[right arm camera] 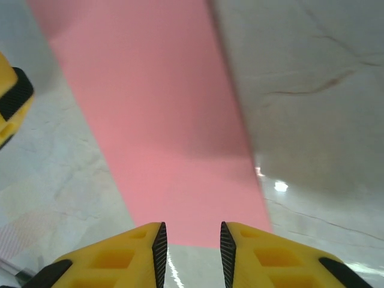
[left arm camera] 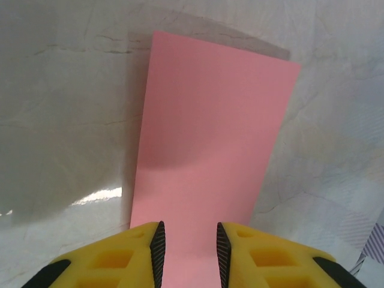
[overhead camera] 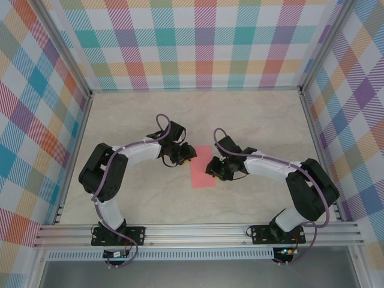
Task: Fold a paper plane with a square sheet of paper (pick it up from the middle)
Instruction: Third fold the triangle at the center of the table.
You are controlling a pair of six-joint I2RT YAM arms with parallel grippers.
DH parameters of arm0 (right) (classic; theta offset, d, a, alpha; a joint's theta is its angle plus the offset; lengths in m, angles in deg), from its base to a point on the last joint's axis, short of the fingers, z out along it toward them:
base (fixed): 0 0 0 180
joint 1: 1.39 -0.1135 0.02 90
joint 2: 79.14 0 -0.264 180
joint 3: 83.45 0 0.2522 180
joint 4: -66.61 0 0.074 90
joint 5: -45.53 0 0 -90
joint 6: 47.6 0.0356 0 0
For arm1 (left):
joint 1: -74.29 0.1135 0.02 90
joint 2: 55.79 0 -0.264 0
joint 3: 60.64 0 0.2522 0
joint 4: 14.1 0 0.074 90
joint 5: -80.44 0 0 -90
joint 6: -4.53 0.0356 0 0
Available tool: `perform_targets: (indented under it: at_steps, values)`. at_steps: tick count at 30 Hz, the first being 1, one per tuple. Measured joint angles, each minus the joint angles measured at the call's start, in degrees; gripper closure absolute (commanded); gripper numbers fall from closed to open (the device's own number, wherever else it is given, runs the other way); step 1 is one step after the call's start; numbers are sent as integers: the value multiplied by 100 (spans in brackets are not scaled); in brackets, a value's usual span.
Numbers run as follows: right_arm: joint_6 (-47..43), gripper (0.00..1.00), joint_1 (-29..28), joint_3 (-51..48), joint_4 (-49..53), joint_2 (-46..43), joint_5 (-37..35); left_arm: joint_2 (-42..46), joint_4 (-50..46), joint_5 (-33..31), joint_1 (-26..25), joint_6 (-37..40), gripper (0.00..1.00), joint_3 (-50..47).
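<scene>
The square sheet of paper (overhead camera: 203, 169) lies flat on the table as a salmon-pink rectangle, longer than it is wide, between the two arms. My left gripper (overhead camera: 187, 157) hangs over its far left part. In the left wrist view the paper (left arm camera: 210, 132) runs under the left gripper (left arm camera: 189, 246), whose jaws stand apart with pink showing in the gap. My right gripper (overhead camera: 211, 168) is at the paper's right edge. In the right wrist view the right gripper (right arm camera: 192, 246) is open, and the paper (right arm camera: 162, 120) ends just ahead of its fingertips, with bare table between them.
The marbled beige table (overhead camera: 252, 120) is walled by checked panels (overhead camera: 198, 42) on three sides. An aluminium rail (overhead camera: 198, 231) runs along the near edge by the arm bases. A yellow finger of the left gripper (right arm camera: 9, 102) shows at the right wrist view's left edge.
</scene>
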Motion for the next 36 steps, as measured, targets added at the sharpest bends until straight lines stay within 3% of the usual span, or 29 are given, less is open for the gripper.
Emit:
perform_targets:
  at_steps: [10, 36]
  values:
    - [2, 65, 0, -256, 162, 0, 28, -498, -33, 31, -2, 138, 71, 302]
    - [70, 57, 42, -323, -313, 258, 358, -560, -92, -24, 0, 258, 73, 234]
